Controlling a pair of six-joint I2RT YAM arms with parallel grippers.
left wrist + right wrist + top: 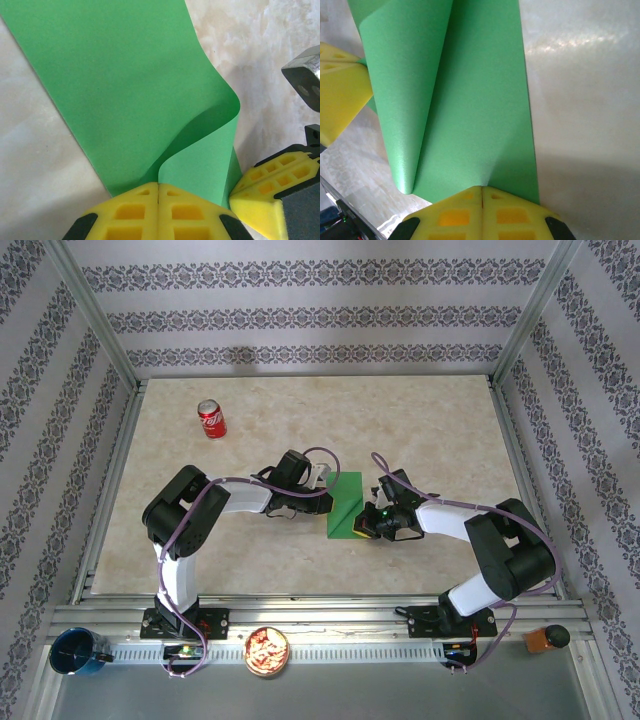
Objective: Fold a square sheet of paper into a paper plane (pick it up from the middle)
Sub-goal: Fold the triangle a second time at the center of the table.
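Little is done: the paper [125, 90] is only folded in half lengthwise, a corner of its top layer is being turned over diagonally for the nose in a loose, rounded roll (that crease is not pressed), and the rest of the nose and the wing folds are judged to be left. It is pinched between the clenched fingers of the left pincer [158, 189] and runs away ahead of them. The right pincer [482, 191], just to the left pincer's right, is clamped on it too. Both arms are bent inward from opposite sides, with the wrists held low.

Upright red soda can [211, 419] far left, blue mug [78, 652], filled bowl [247, 652] at front
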